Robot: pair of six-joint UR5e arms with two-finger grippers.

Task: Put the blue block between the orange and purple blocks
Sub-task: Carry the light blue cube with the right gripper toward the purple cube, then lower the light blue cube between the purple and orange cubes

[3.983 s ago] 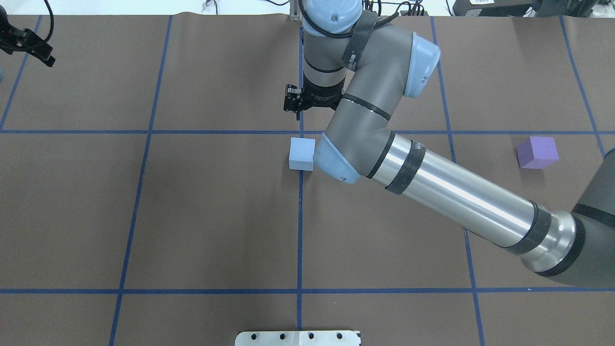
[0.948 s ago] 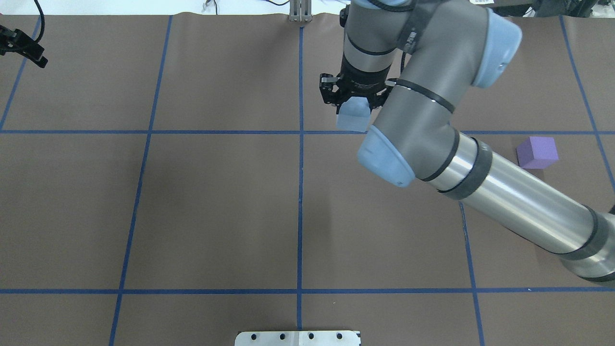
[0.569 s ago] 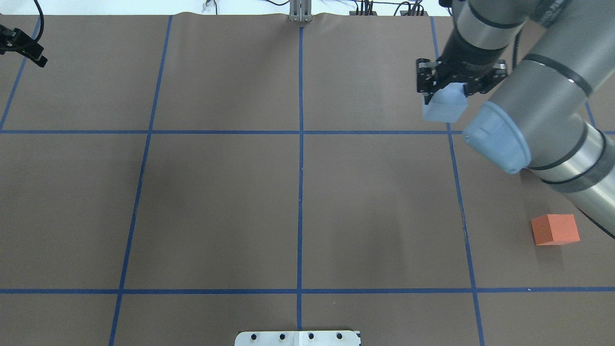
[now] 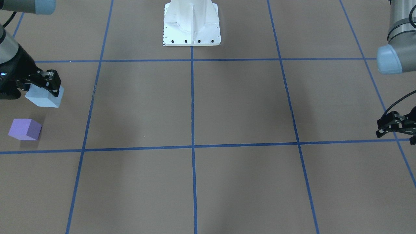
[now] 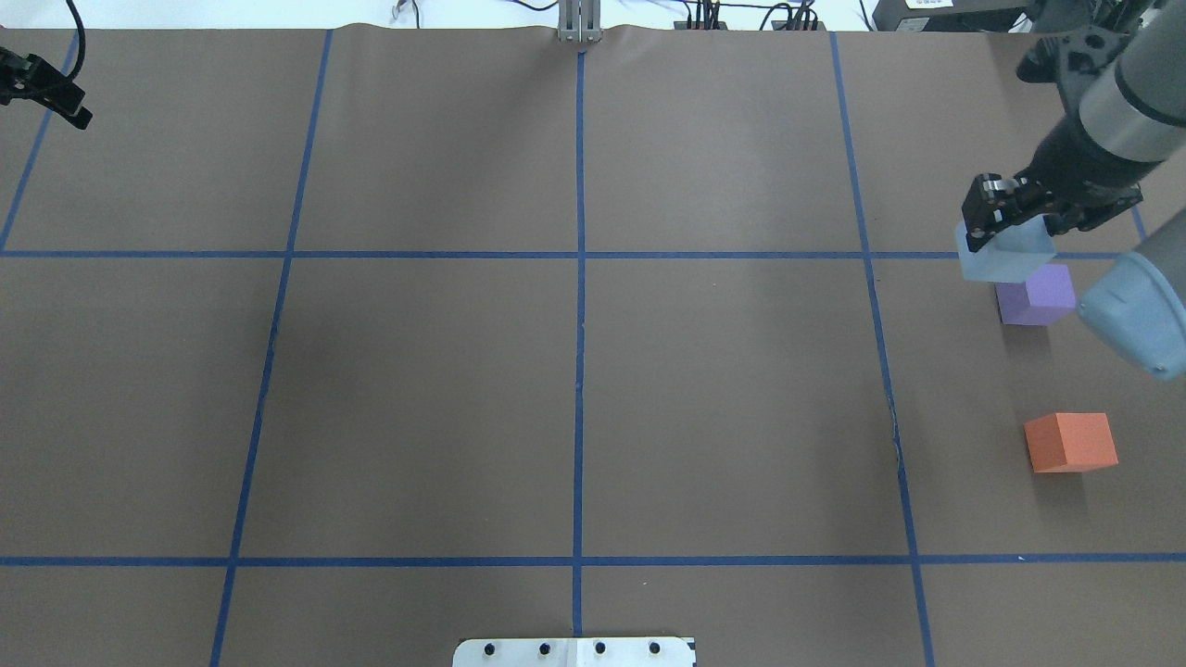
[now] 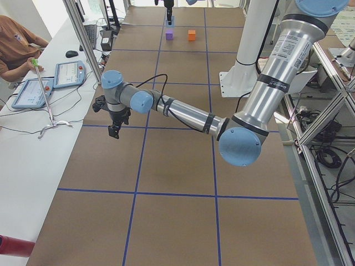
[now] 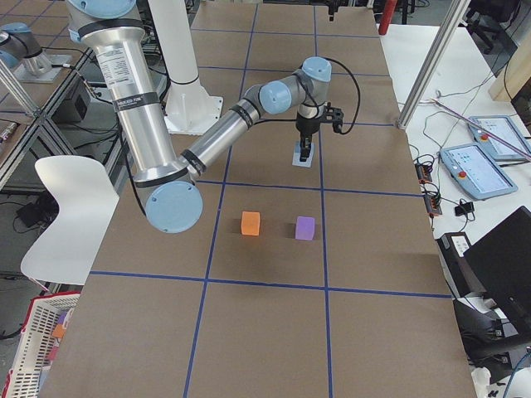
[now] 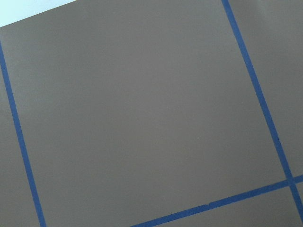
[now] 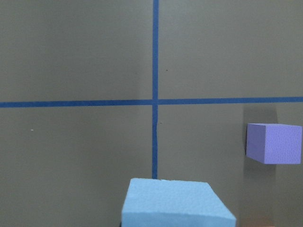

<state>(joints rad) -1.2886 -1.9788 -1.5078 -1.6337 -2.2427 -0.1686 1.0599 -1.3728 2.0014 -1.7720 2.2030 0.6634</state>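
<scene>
My right gripper (image 5: 1005, 222) is shut on the light blue block (image 5: 1005, 259) and holds it above the table, just beyond the purple block (image 5: 1036, 295). The orange block (image 5: 1070, 442) lies nearer the robot, with a bare gap between it and the purple one. In the front-facing view the right gripper (image 4: 39, 85) holds the blue block (image 4: 44, 97) near the purple block (image 4: 25, 129). The right wrist view shows the blue block (image 9: 175, 203) and the purple block (image 9: 273, 143). My left gripper (image 5: 46, 88) hangs open and empty at the far left.
Brown table cover (image 5: 417, 389) with blue tape grid lines. The robot's white base plate (image 4: 191, 22) sits at the near edge. An operator (image 6: 16, 41) sits at a side desk with tablets. The left gripper (image 4: 397, 136) is far from the blocks.
The right gripper took the blue block from the table's middle and carried it to the right, now next to the purple block. The left arm has stayed still.
</scene>
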